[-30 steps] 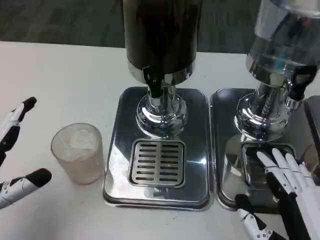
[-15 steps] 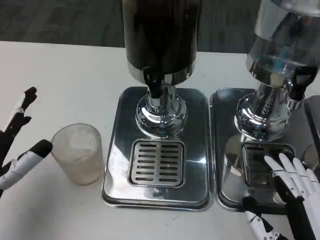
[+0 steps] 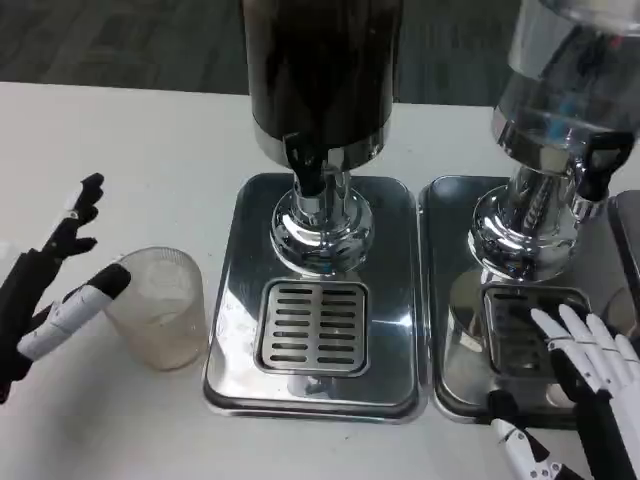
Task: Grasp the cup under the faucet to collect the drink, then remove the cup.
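Observation:
A clear, frosted plastic cup (image 3: 160, 305) stands upright and empty on the white table, left of the steel drip tray (image 3: 235, 350). Above that tray's slotted grate (image 3: 313, 326) hangs the black faucet (image 3: 305, 162) of the dark drink dispenser (image 3: 320, 70). My left hand (image 3: 55, 290) is open beside the cup's left side, one white-and-black finger lying across its near rim, the other fingers spread behind. My right hand (image 3: 585, 385) is open, fingers spread over the front of the right-hand drip tray.
A second dispenser (image 3: 565, 110) with a clear tank and black tap handle (image 3: 603, 160) stands on its own steel tray (image 3: 455, 330) at the right. Bare white table (image 3: 130, 150) lies left of and behind the cup.
My left hand has moved right to the cup, its near finger now over the cup's rim. The right hand has barely moved.

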Motion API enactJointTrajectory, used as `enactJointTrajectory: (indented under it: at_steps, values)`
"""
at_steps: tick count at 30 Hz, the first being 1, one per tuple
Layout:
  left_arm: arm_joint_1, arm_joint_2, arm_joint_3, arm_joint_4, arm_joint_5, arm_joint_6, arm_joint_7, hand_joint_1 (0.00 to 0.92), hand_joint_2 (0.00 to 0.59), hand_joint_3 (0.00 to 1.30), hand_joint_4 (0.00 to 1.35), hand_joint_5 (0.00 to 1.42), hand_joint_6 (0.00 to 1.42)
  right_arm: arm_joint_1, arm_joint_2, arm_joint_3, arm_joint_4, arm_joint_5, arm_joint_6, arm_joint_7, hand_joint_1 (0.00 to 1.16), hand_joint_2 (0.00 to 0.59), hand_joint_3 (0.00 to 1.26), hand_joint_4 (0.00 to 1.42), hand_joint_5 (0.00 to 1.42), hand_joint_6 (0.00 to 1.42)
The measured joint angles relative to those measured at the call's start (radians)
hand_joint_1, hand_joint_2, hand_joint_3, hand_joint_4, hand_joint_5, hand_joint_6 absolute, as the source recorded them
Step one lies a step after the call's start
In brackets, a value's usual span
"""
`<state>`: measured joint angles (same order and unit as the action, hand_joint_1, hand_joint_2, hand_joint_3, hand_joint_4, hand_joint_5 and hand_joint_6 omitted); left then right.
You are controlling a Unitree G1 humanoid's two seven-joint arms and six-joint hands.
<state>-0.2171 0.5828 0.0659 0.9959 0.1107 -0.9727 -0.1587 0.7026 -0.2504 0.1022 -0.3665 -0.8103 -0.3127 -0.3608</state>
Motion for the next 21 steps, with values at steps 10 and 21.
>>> enactJointTrajectory:
  at_steps: [10,21]
  values:
    - [-0.071,0.013,-0.055,0.116,0.101,-0.021,-0.001,0.001,0.000,0.00,0.00,0.00,0.16,0.004,0.010,0.006,-0.029,0.004,0.007,0.010,0.28,0.396,0.17,0.09,0.06,0.02]
    - [-0.104,0.036,-0.101,0.163,0.183,-0.051,0.088,0.018,0.000,0.00,0.00,0.04,0.22,0.018,0.045,0.023,-0.035,-0.020,0.010,0.009,0.28,0.396,0.17,0.09,0.06,0.02]
